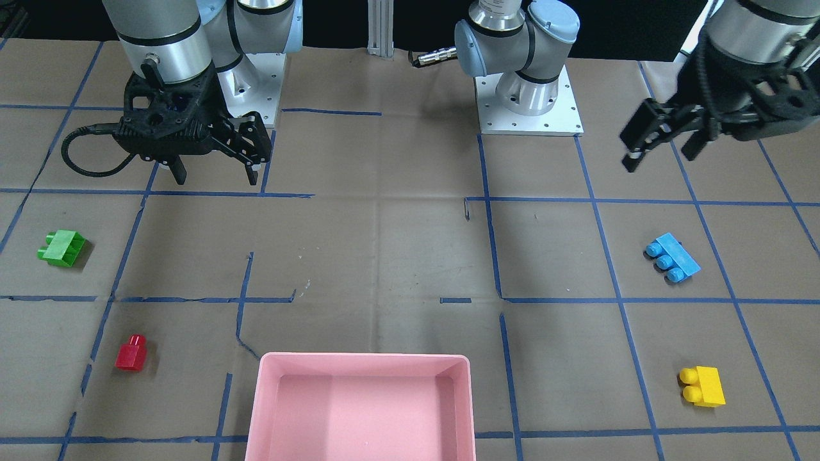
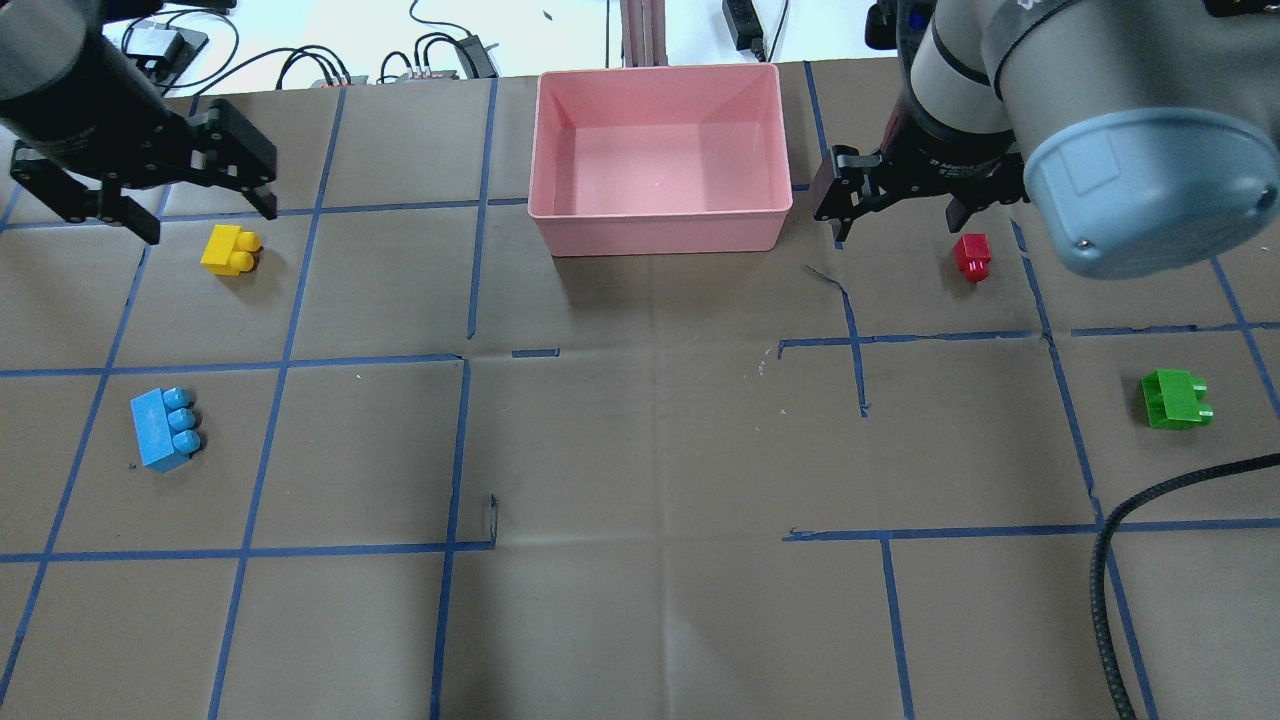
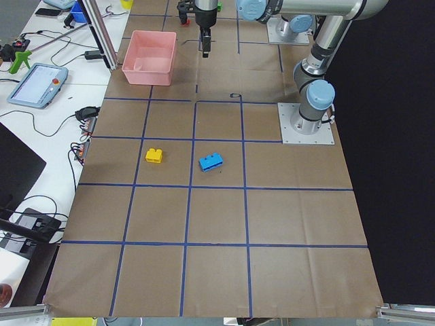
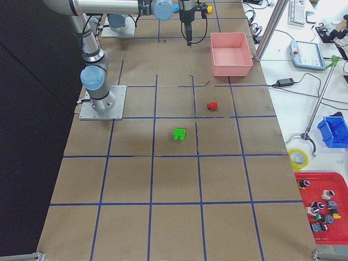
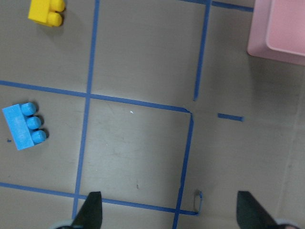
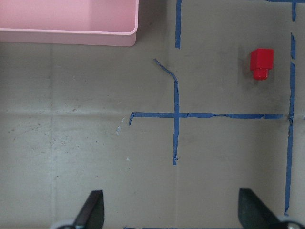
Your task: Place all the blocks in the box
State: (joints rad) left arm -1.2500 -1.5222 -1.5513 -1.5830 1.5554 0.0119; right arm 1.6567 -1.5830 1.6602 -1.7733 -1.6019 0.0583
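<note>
The pink box (image 2: 660, 228) stands empty at the table's far middle edge and also shows in the front view (image 1: 365, 356). The yellow block (image 2: 230, 250) and light-blue block (image 2: 165, 428) lie on my left side. The red block (image 2: 972, 255) and green block (image 2: 1175, 399) lie on my right side. My left gripper (image 2: 207, 222) is open and empty, held high over bare table. My right gripper (image 2: 893, 215) is open and empty, between the box and the red block. The red block shows in the right wrist view (image 6: 262, 63), and the light-blue block in the left wrist view (image 5: 24, 125).
Both arm bases (image 1: 528, 96) stand at the robot's edge of the table. A black cable (image 2: 1130, 520) hangs over the near right corner. Blue tape lines grid the brown paper. Tablets, cables and bins lie off the table's far side (image 3: 37, 85).
</note>
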